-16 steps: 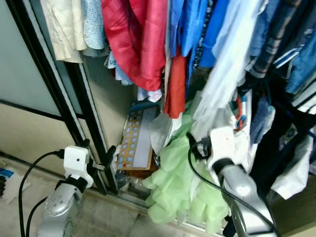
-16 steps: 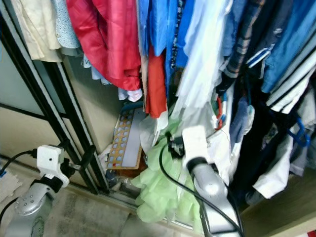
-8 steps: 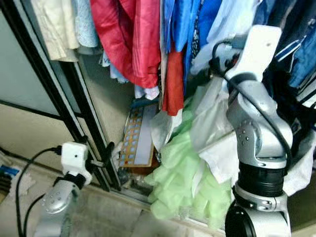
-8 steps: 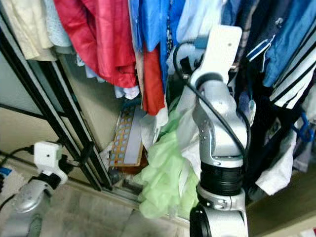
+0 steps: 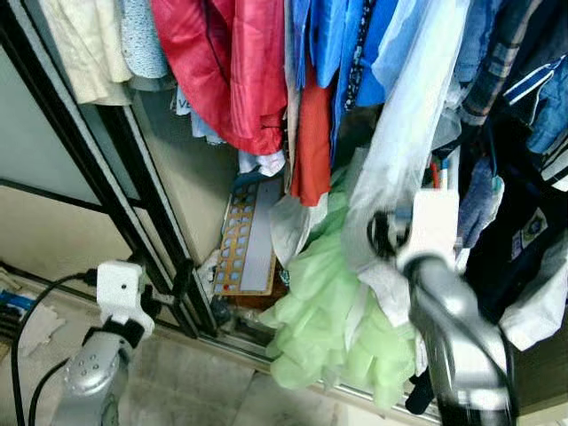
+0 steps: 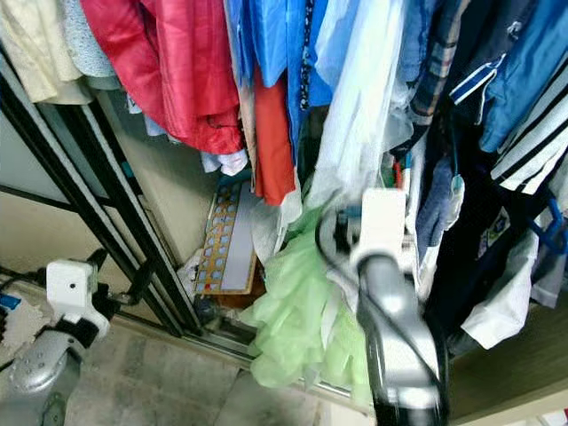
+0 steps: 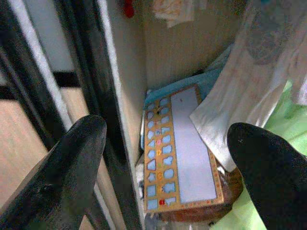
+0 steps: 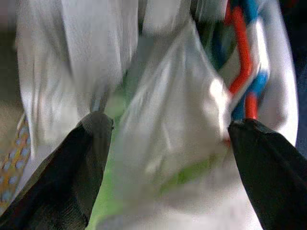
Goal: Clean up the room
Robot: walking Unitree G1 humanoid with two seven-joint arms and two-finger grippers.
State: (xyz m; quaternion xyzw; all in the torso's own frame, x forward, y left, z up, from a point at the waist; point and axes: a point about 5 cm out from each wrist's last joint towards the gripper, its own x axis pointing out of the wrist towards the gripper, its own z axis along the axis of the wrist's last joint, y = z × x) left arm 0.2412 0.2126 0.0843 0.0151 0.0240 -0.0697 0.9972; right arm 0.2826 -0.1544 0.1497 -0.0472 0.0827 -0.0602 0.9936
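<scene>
Two claws at an open wardrobe, both spread wide and holding nothing.

Your right claw (image 8: 163, 143) sits among the hanging clothes, its fingers apart on either side of a white garment (image 5: 390, 177), just above the pale green garment (image 5: 333, 324) that spills over the wardrobe's bottom track (image 5: 257, 342) toward the floor. Your left claw (image 7: 168, 143) hovers, fingers apart, by the black door frame (image 5: 133, 191), pointing at the orange puzzle board (image 7: 180, 153) leaning inside. Judged step: tucking the green garment back in. Go low, gather a thick fold rather than a single layer, and steer clear of the red and blue hangers (image 8: 244, 57) beside the white cloth.
</scene>
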